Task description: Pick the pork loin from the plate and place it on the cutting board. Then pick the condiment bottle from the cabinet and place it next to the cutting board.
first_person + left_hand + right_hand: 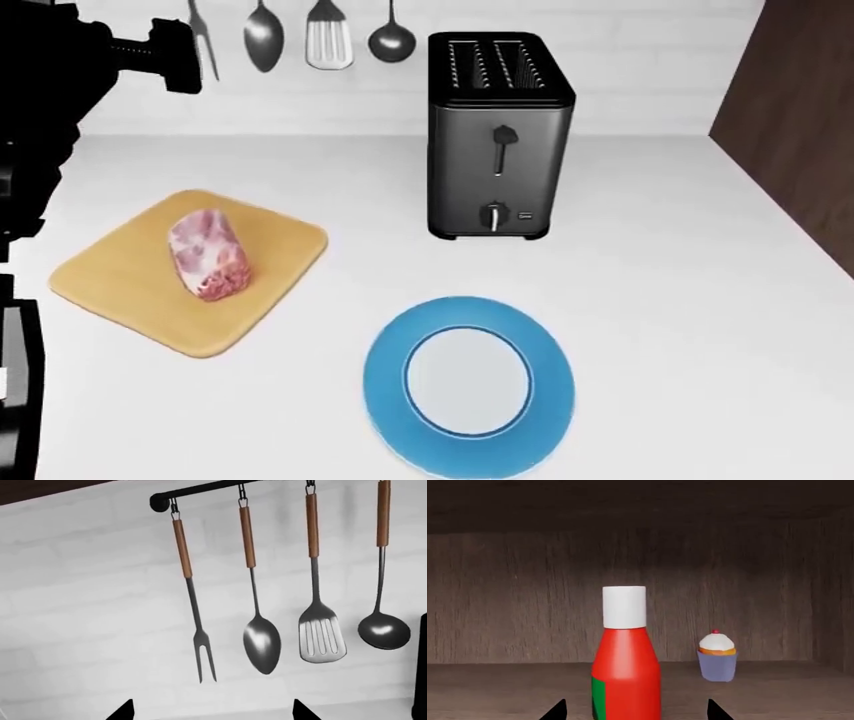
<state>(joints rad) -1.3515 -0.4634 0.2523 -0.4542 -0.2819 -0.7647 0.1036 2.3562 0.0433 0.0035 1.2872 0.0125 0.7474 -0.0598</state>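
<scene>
Already the pork loin (208, 254) lies on the cutting board (280, 300) at the tabletop's (667, 300) left side, its cut end toward the near edge. The plate (384, 385), bare, sits to the board's right and nearer the robot, apart from it w/ white tabletop between. A dark toaster (499, 140) stands behind the plate, near the back wall. Right of plate and toaster the tabletop runs open to a dark wood panel (794, 110).

The condiment bottle (625, 670) stands upright on a wooden cabinet shelf (787, 695) in the right wrist view, close ahead of the right gripper (636, 711); the gripper tips show spread, one on each side of the bottle, not touching it. A cupcake (717, 657) sits beside the bottle, farther back, w/ free shelf between them.

The left gripper (212, 711), tips spread and holding nothing, faces a wall rail (200, 490) hung w/ a fork (197, 615), spoon (261, 642), spatula (321, 637) and ladle (383, 630).
</scene>
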